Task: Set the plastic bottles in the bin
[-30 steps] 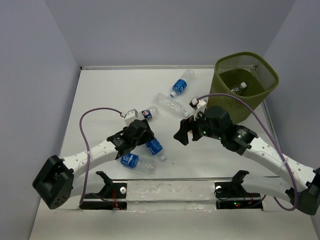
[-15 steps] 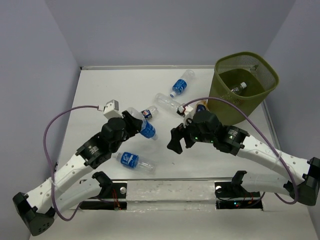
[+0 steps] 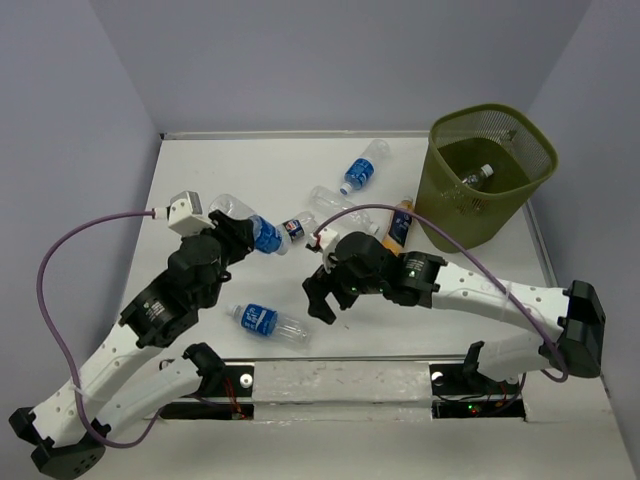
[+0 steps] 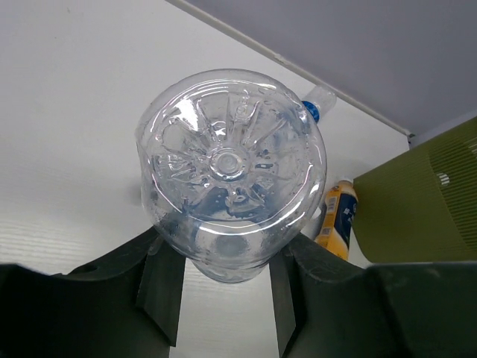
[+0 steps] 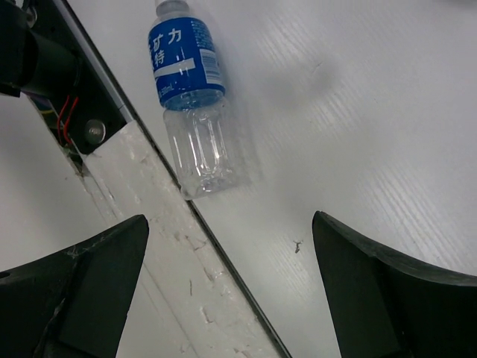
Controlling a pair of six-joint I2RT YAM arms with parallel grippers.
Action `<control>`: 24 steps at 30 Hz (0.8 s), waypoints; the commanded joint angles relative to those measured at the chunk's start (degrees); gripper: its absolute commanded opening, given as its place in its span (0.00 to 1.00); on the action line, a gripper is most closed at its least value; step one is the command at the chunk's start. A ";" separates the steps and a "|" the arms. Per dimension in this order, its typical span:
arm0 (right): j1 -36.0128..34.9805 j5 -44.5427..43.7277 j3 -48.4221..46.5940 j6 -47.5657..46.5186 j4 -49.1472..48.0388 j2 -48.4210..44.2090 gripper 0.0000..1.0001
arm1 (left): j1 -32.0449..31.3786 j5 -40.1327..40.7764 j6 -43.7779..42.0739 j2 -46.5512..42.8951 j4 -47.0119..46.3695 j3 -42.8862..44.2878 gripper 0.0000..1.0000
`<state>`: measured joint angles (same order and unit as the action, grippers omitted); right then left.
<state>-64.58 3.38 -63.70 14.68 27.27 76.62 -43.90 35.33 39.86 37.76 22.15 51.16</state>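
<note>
Two arms busy – left gripper [image 3: 237, 236] pinching a blue-labelled bottle [image 4: 231, 168] up off the table [image 3: 200, 180], right gripper [image 3: 321, 296] jaws spread wide above a second bottle [image 5: 191, 101] lying flat.

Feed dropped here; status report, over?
Left gripper shut on blue-labelled bottle. Right gripper open over front bottle. One bottle in bin; orange bottle beside it.

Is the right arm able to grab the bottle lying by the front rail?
Probably yes. The right gripper hangs open just beside that bottle, with nothing between them. The right wrist view shows the bottle lying flat, a little ahead of the open jaws, so a short reach down should do.
</note>
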 commanded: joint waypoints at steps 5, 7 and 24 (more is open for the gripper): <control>-2.30 -0.47 -9.50 -6.67 -5.02 12.31 0.99 | -0.05 11.23 -5.40 -1.11 2.37 8.78 0.25; -3.53 -1.96 -10.82 -7.55 -6.43 14.95 1.00 | -0.05 13.26 -6.63 -1.11 2.90 11.06 0.25; -6.62 -2.41 -23.75 -5.80 -12.58 39.30 0.91 | 0.04 20.04 -13.40 -2.25 1.67 16.08 0.25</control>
<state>-70.65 1.91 -84.29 8.19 18.35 115.18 -43.90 53.60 27.38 35.44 26.02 66.63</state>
